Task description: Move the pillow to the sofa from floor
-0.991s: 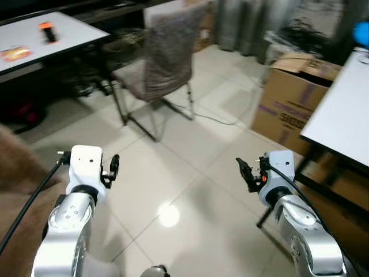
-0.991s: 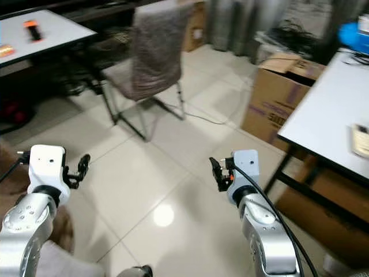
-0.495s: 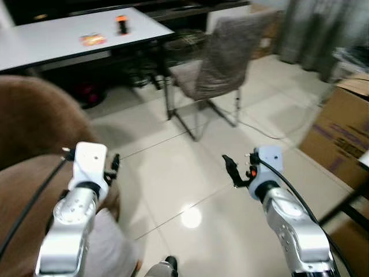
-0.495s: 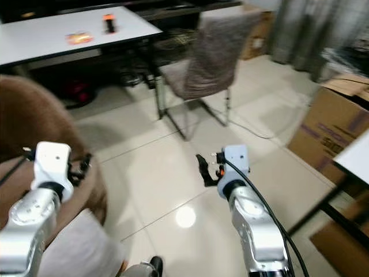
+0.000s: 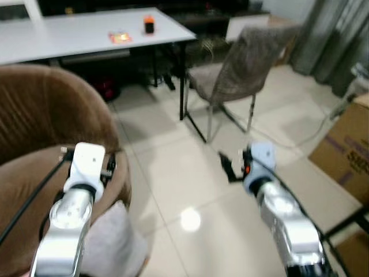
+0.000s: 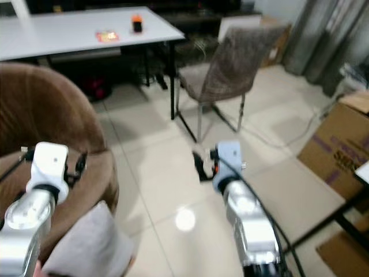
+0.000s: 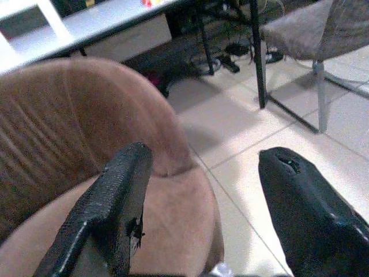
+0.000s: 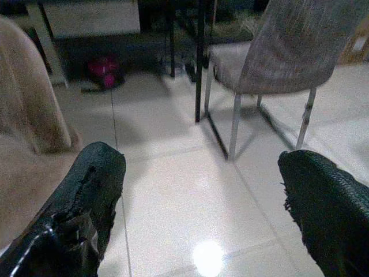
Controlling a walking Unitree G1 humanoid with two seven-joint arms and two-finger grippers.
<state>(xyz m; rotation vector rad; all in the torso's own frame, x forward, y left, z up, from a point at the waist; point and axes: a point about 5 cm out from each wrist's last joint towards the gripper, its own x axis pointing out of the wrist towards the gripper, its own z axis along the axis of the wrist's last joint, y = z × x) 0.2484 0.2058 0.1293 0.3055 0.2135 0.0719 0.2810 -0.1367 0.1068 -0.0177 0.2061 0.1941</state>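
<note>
Nearest to the robot, one grey pillow [image 6: 92,245] lies at the front of the brown sofa [image 5: 40,121], resting on the floor just below the left arm.

Two arms are raised at chest height. The left gripper [image 7: 202,202] hangs over the sofa seat; its two fingers [image 7: 115,202] stand wide apart, with nothing between them. The right gripper [image 8: 202,202] hangs over the floor [image 5: 173,173], well apart from the sofa; its two fingers [image 8: 86,196] are likewise spread wide and hold nothing.

The floor is of pale glossy tiles, with one bright light reflection [image 5: 190,219] between the two arms.

Beyond the grippers stands one chair [image 5: 242,63] with a grey fabric seat and back on metal legs. One thin cable [image 5: 311,124] runs across the tiles beside it.

On the robot's right, one cardboard box [image 5: 346,144] stands on the floor, with purple printing on its side.

Farthest back, one white desk [image 5: 86,34] carries two small things: one orange-and-black object [image 5: 149,24] and one flat orange packet [image 5: 120,38]. Under the desk lies one pink-red item [image 8: 104,66], too dim to identify.
</note>
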